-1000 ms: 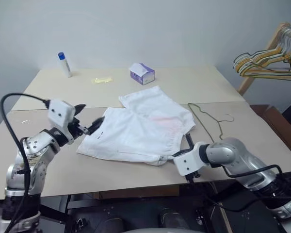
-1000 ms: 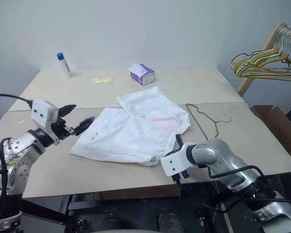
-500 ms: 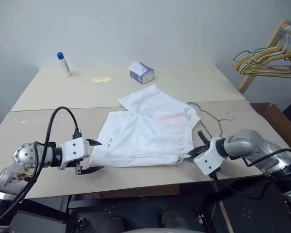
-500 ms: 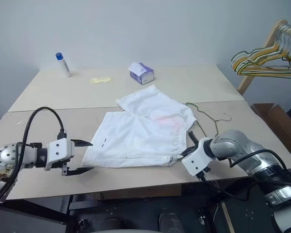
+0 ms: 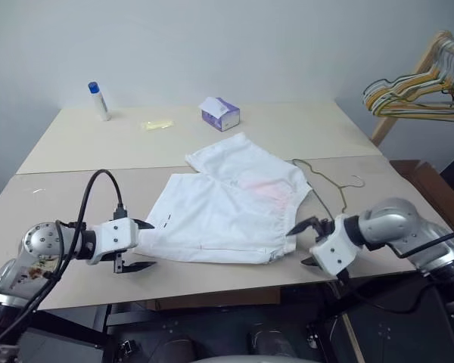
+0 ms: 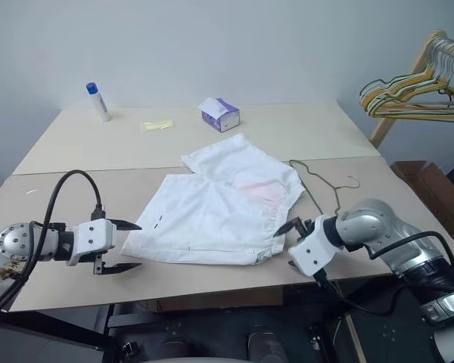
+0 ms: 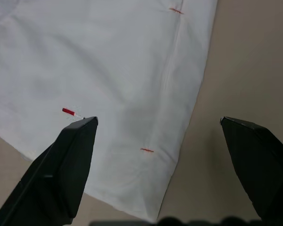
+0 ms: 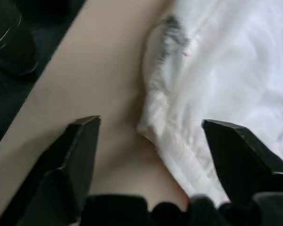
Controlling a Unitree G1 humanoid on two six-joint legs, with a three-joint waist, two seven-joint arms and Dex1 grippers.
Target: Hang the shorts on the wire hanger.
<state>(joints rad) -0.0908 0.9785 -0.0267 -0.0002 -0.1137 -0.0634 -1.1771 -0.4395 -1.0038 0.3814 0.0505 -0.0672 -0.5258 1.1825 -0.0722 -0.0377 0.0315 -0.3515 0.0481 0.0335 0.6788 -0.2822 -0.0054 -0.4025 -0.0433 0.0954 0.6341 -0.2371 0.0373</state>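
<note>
Right pincer (image 5: pixel 305 242), fingers spread wide and holding nothing, sits low over the bench (image 5: pixel 287 128) at the gathered waistband corner of the shorts (image 5: pixel 227 204); in its wrist view the puckered elastic edge lies between and just ahead of the two fingers. Left pincer (image 5: pixel 140 243), likewise fully open and empty, hovers at the opposite lower corner, with the hem of the near leg passing between its fingers in its wrist view.

The shorts lie flat between the two pincers, their long axis running from the left pincer across to the right one, with the second leg angled away from both. The wire hanger (image 5: pixel 325 185) lies flat on the bench beyond the right pincer, touching or slightly tucked under the waistband side of the cloth, hook pointing away from the shorts.

Judgement: the right arm is clearly the nearer to the hanger, while the left is well apart from it across the full spread of cloth. The coming move likely turns on that waistband edge meeting the hanger's near leg, so the right pincer is better placed to take the hanger.
</note>
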